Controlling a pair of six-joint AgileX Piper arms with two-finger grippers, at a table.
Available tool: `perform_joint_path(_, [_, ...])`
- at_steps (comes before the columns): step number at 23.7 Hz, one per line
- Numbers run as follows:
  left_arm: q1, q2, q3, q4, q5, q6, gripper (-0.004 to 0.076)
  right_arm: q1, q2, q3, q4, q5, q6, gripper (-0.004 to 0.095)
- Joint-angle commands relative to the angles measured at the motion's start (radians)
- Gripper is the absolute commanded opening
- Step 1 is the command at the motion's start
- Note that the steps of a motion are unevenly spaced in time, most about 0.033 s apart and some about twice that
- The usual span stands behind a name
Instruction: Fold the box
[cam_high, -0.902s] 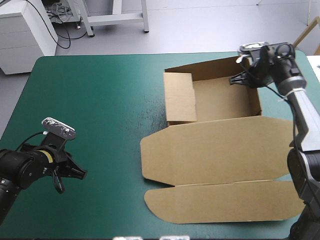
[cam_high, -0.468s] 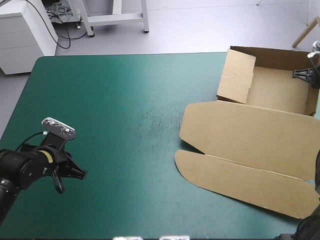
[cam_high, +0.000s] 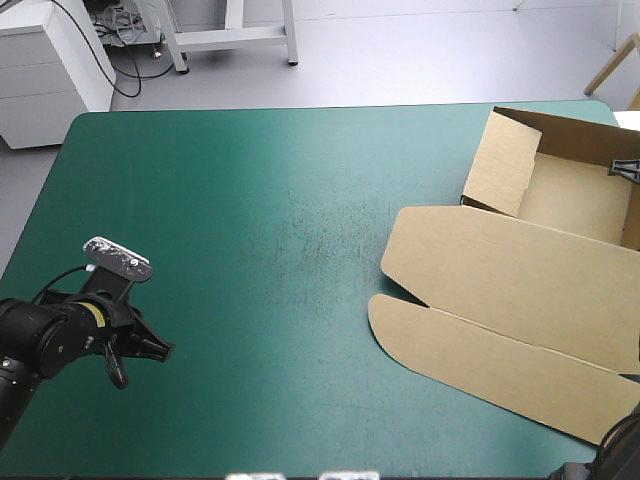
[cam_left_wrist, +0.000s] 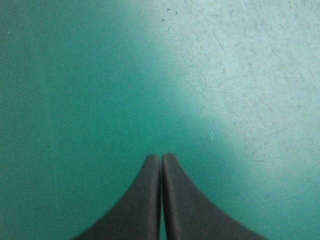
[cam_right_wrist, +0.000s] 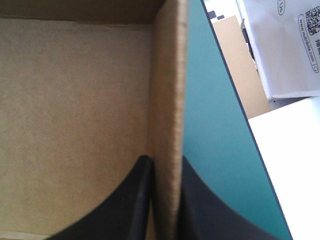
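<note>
The brown box (cam_high: 510, 280) lies at the table's right side as an open tray with its lid flat toward the front edge. The tray's left wall (cam_high: 497, 163) stands up. At the tray's far right wall, my right gripper (cam_high: 626, 169) is only partly in the high view. In the right wrist view it (cam_right_wrist: 164, 160) is opening around that upright wall (cam_right_wrist: 169, 75), one finger inside the tray and one outside. My left gripper (cam_high: 158, 349) rests shut near the front left of the table. The left wrist view shows it (cam_left_wrist: 161, 156) over bare teal-green cover (cam_left_wrist: 100, 75).
The box's right side stops short of the table's right edge (cam_right_wrist: 226, 75), and part of the lid runs out of the picture in the high view. Beyond that edge are a brown board (cam_right_wrist: 240, 60) and white packaging (cam_right_wrist: 285, 45). Bare teal-green cover (cam_high: 250, 220) spreads between the two grippers.
The right gripper has pulled the box from the table's far middle toward the right edge, turning it slightly clockwise. The left arm has stayed still.
</note>
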Motion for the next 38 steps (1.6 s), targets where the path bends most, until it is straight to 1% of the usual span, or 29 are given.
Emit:
perform_joint_path(1, [-0.006,-0.009,-0.027,0.002,-0.025,0.0,-0.001,-0.006,-0.058,-0.03,0.002,-0.068,-0.008,0.0343])
perform_joint_path(3, [-0.006,-0.009,-0.027,0.002,-0.025,0.0,-0.001,-0.006,-0.058,-0.035,0.002,-0.07,-0.005,0.0479])
perform_joint_path(5, [-0.006,-0.009,-0.027,0.002,-0.025,0.0,-0.001,-0.006,-0.066,-0.041,0.002,-0.07,0.011,0.0583])
perform_joint_path(7, [-0.006,-0.009,-0.027,0.002,-0.025,0.0,-0.001,-0.006,-0.085,-0.054,0.002,-0.066,0.019,0.0615])
perform_joint_path(9, [-0.006,-0.009,-0.027,0.002,-0.025,0.0,-0.001,-0.006,-0.105,-0.07,0.002,-0.055,0.019,0.0601])
perform_joint_path(10, [-0.006,-0.009,-0.027,0.002,-0.025,0.0,-0.001,-0.006,-0.135,-0.094,0.009,-0.036,0.019,0.0576])
perform_joint_path(12, [-0.006,-0.005,-0.027,0.002,-0.025,0.0,-0.001,-0.006,-0.183,-0.13,0.07,-0.002,0.012,0.0494])
perform_joint_path(13, [-0.006,-0.003,-0.027,0.002,-0.025,0.0,-0.001,-0.004,-0.22,-0.142,0.13,0.019,-0.003,0.0425])
perform_joint_path(14, [-0.006,-0.003,-0.027,0.002,-0.027,0.0,-0.001,-0.003,-0.239,-0.142,0.165,0.022,-0.012,0.0379])
perform_joint_path(15, [-0.006,-0.003,-0.027,0.002,-0.038,0.0,-0.001,-0.003,-0.27,-0.142,0.231,0.043,-0.036,0.0265])
perform_joint_path(16, [-0.006,-0.003,-0.027,0.002,-0.045,0.0,-0.001,-0.002,-0.285,-0.142,0.264,0.062,-0.06,0.0179])
perform_joint_path(17, [-0.006,-0.003,-0.027,0.002,-0.06,0.0,-0.001,0.004,-0.312,-0.142,0.31,0.1,-0.093,0.0003])
perform_joint_path(18, [-0.006,-0.003,-0.027,0.002,-0.071,0.0,-0.001,0.012,-0.328,-0.14,0.318,0.115,-0.101,-0.0009])
perform_joint_path(20, [-0.006,-0.003,-0.027,0.002,-0.107,0.002,-0.001,0.062,-0.381,-0.136,0.318,0.136,-0.103,-0.0002])
perform_joint_path(23, [-0.006,-0.003,-0.027,0.002,-0.123,0.006,-0.001,0.157,-0.46,-0.091,0.314,0.132,-0.126,-0.0002])
perform_joint_path(25, [-0.006,-0.003,-0.027,0.002,-0.125,0.01,-0.001,0.235,-0.523,-0.013,0.3,0.107,-0.143,-0.0002])
perform_joint_path(27, [-0.006,-0.003,-0.027,0.002,-0.121,0.023,-0.001,0.287,-0.587,0.087,0.288,0.055,-0.147,-0.0002])
perform_joint_path(31, [-0.006,-0.005,-0.027,0.001,-0.121,0.036,-0.001,0.348,-0.694,0.289,0.287,-0.045,-0.171,-0.0002])
perform_joint_path(36, [-0.006,-0.007,-0.005,-0.017,-0.128,0.04,-0.001,0.39,-0.838,0.556,0.3,-0.154,-0.196,-0.0002])
perform_joint_path(38, [-0.006,-0.018,0.035,-0.04,-0.154,0.059,-0.001,0.396,-0.91,0.674,0.305,-0.202,-0.202,-0.0002])
